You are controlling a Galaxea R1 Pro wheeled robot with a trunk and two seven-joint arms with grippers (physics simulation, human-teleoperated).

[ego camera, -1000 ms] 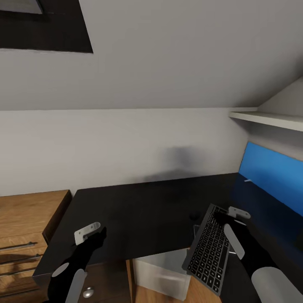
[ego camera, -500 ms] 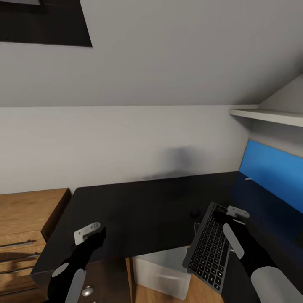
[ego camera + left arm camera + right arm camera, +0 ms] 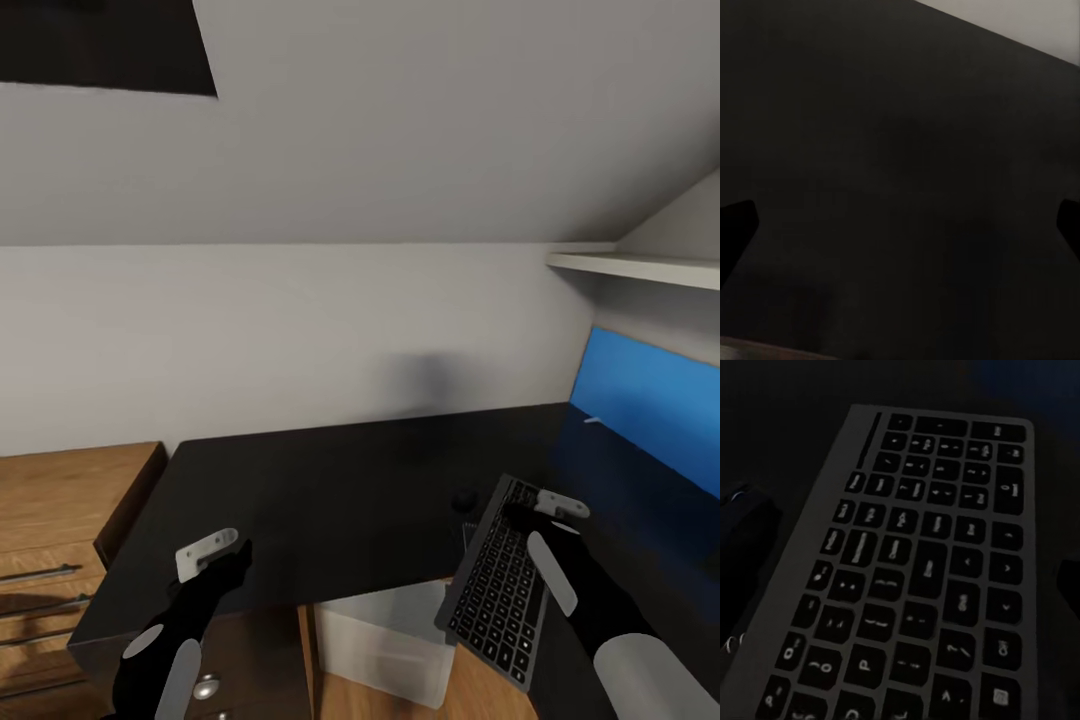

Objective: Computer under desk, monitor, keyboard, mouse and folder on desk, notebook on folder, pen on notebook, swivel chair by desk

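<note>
Keyboard resting on desk (image 3: 330, 480), right fingers (image 3: 520, 515) open.

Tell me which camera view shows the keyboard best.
The head view: the whole keyboard shows there, overhanging the desk edge under the right gripper. The right wrist view shows the keys close up but crops the keyboard's near end. The left wrist view faces dark desk surface.

The keyboard (image 3: 498, 582), slim with a grey frame and black keys, sits tilted at the black worktop (image 3: 320, 490) front edge, its near end overhanging. A light grey computer (image 3: 385, 640) stands on the floor beneath the worktop.
</note>
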